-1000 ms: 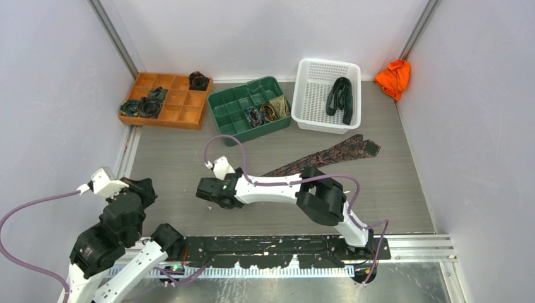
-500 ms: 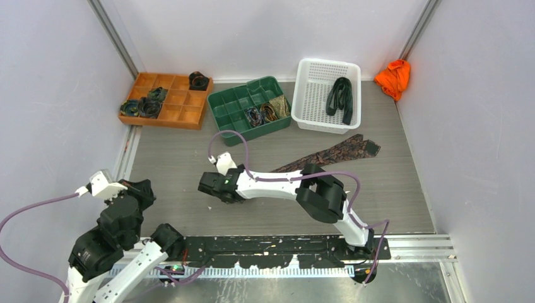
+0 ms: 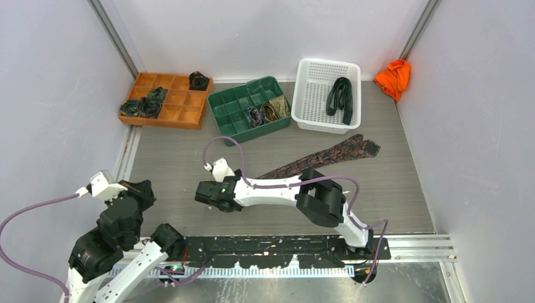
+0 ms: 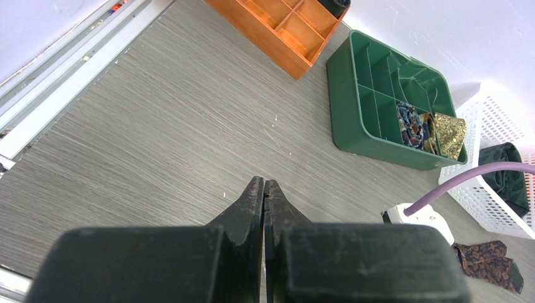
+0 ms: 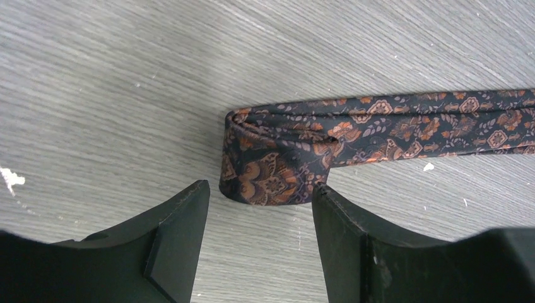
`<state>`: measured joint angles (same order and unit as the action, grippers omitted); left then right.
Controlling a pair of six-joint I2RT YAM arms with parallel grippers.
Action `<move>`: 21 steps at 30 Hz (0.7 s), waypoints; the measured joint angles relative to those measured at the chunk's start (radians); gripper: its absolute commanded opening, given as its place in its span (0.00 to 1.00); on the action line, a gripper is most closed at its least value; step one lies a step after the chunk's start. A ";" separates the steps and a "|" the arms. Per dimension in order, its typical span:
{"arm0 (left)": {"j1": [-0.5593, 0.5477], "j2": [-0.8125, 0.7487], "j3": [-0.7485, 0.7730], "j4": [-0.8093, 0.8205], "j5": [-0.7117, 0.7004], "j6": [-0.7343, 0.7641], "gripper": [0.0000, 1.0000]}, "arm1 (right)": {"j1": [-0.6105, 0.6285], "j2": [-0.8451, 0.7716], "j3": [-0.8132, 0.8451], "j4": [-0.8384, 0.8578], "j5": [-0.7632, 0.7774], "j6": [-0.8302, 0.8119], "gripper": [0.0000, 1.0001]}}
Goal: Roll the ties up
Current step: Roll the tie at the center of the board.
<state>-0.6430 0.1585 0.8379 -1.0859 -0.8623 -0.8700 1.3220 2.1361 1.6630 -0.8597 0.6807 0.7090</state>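
Observation:
A long brown patterned tie (image 3: 328,154) lies flat on the grey table, running from the right of the middle toward the left under my right arm. Its narrow end (image 5: 271,170) is folded over into a small flat coil. My right gripper (image 5: 260,189) is open, its fingertips on either side of that coil's near edge and just short of it, gripping nothing. In the top view the right gripper (image 3: 202,193) hides that end. My left gripper (image 4: 265,184) is shut and empty, held over bare table at the near left (image 3: 140,188).
At the back stand an orange divided tray (image 3: 180,115) with rolled ties, a green divided tray (image 3: 235,104) with rolled ties, and a white basket (image 3: 315,117) holding a dark green tie (image 3: 340,98). An orange cloth (image 3: 393,77) lies at the far right wall.
My right wrist shifted slightly away and came back toward me; its jaws kept the same width. The left arm has barely moved.

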 measured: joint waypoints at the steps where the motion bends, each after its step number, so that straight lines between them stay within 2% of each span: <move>1: 0.000 0.000 0.000 0.000 0.000 0.000 0.02 | -0.004 0.000 0.000 0.000 -0.003 0.000 0.66; 13: 0.000 -0.028 -0.013 -0.005 0.007 0.000 0.02 | -0.085 0.031 0.002 0.055 -0.086 -0.007 0.64; 18: 0.000 -0.034 -0.015 -0.005 0.007 0.000 0.02 | -0.084 0.058 0.037 0.055 -0.116 -0.015 0.71; 21: 0.000 -0.034 -0.018 -0.005 0.009 0.000 0.02 | -0.084 0.064 0.050 0.055 -0.117 -0.014 0.72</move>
<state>-0.6430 0.1242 0.8200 -1.0912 -0.8532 -0.8696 1.2381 2.2002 1.7126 -0.8051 0.5636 0.6949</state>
